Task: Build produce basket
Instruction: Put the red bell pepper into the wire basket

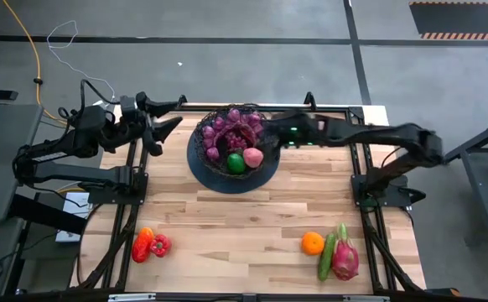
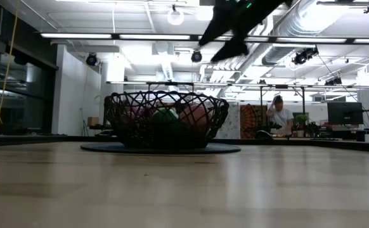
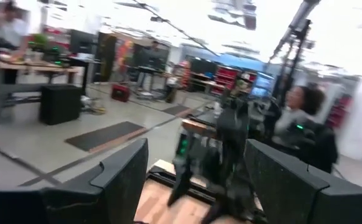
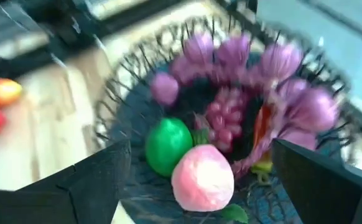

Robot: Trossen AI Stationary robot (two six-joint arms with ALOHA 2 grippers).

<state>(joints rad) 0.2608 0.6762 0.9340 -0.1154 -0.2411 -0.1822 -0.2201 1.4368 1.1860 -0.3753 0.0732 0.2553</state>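
Observation:
The black wire basket (image 1: 232,148) sits on a dark round mat at the table's far middle, holding purple grapes (image 1: 227,127), a green fruit (image 1: 236,163) and a pink fruit (image 1: 253,157). My right gripper (image 1: 265,127) hovers open above the basket's right rim; its wrist view looks down on the grapes (image 4: 231,106), green fruit (image 4: 167,144) and pink fruit (image 4: 203,177). My left gripper (image 1: 170,116) is open, raised left of the basket. Red peppers (image 1: 150,245) lie at the near left. An orange (image 1: 313,243), a cucumber (image 1: 327,256) and a dragon fruit (image 1: 345,258) lie near right.
The table's near middle is bare wood between the peppers and the orange group. Black frame rails run along both sides of the table (image 1: 244,218). In the low view a person (image 2: 278,115) stands in the room far behind the basket (image 2: 165,118).

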